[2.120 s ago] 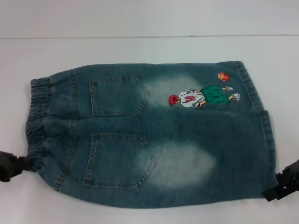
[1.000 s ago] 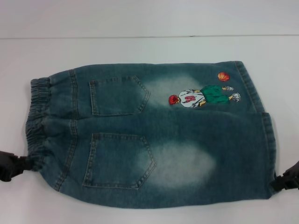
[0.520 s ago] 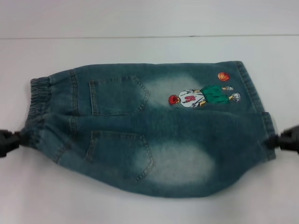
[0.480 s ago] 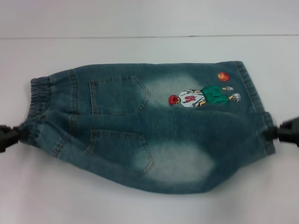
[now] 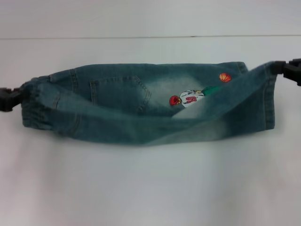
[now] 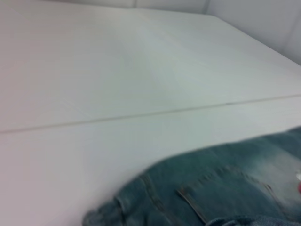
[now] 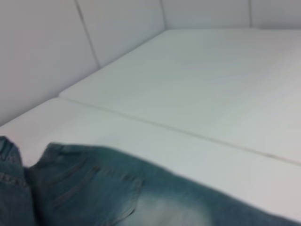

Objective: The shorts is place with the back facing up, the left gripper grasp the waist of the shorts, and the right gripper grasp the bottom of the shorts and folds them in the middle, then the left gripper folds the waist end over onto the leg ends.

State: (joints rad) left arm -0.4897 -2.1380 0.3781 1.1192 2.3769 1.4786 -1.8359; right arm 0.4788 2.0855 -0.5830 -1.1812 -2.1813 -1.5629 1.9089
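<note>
The shorts (image 5: 141, 108) lie across the white table, their near half lifted and carried over the far half, so that only one back pocket (image 5: 117, 94) and part of the embroidered player (image 5: 188, 98) show. At the left edge my left gripper (image 5: 14, 96) is shut on the waist of the shorts (image 5: 30, 101). My right gripper (image 5: 284, 69) is shut on the bottom of the shorts (image 5: 270, 89), holding that hem corner raised at the far right. Both wrist views show denim (image 6: 225, 188) (image 7: 94, 188) on the table, without fingers.
The white table (image 5: 150, 188) stretches around the shorts, with a seam line (image 5: 141, 37) running behind them. White wall panels (image 7: 47, 47) stand past the far edge.
Both grippers rose and moved away from me, carrying the near edge of the shorts over the far half. The lower pocket and most of the pale patch are now folded under.
</note>
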